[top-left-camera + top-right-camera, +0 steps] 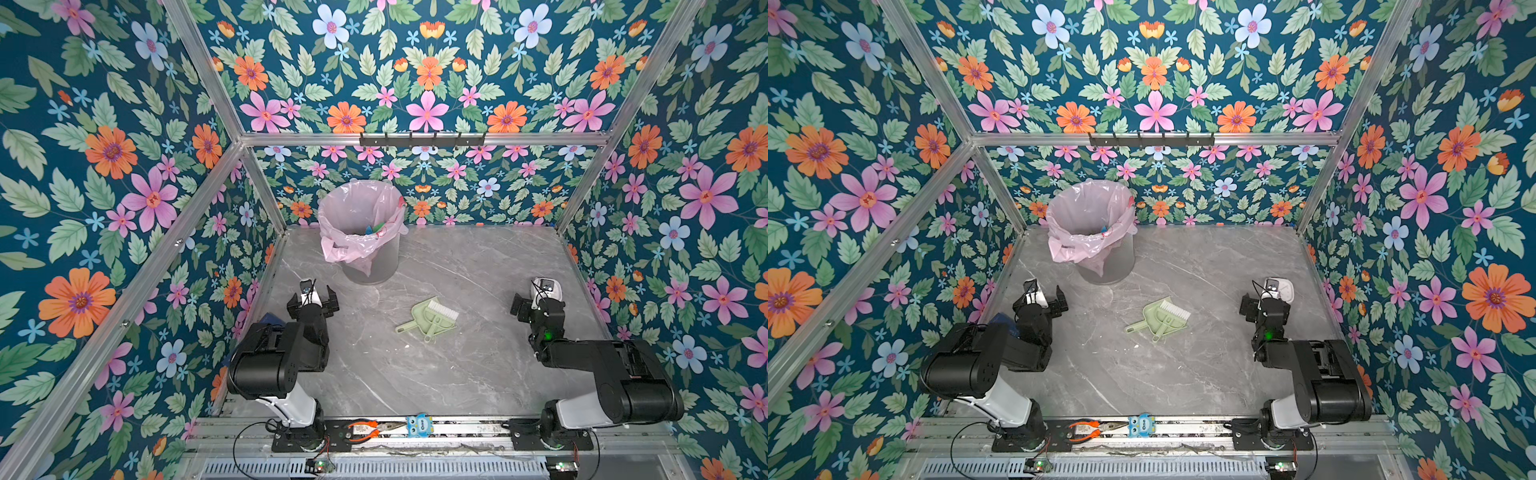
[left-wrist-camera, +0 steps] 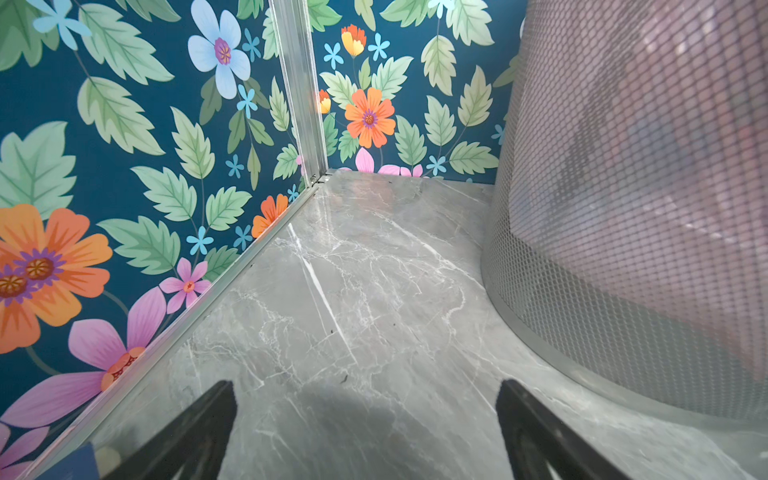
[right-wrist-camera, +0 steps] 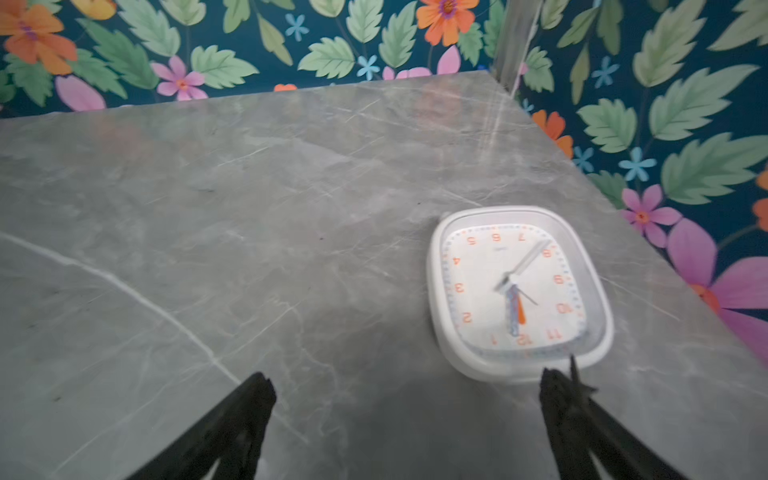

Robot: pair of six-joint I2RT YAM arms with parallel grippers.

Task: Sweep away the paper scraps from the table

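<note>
Green and blue paper scraps (image 1: pixel 375 228) (image 1: pixel 1105 229) lie inside the pink-lined mesh bin (image 1: pixel 365 266) at the back of the grey marble table (image 1: pixel 457 374). I see small white scraps on the table's surface in the top views. A pale green dustpan with its brush (image 1: pixel 430 319) (image 1: pixel 1160 319) lies mid-table, apart from both grippers. My left gripper (image 1: pixel 312 297) (image 2: pixel 365 388) is open and empty, low over the table beside the bin (image 2: pixel 623 208). My right gripper (image 1: pixel 539 297) (image 3: pixel 405 376) is open and empty at the right side.
A white square clock (image 3: pixel 519 286) (image 1: pixel 550 286) lies flat just ahead of my right gripper, near the right wall. Orange pliers (image 1: pixel 363 428) and a blue owl tag (image 1: pixel 419 424) sit on the front rail. Floral walls close in three sides.
</note>
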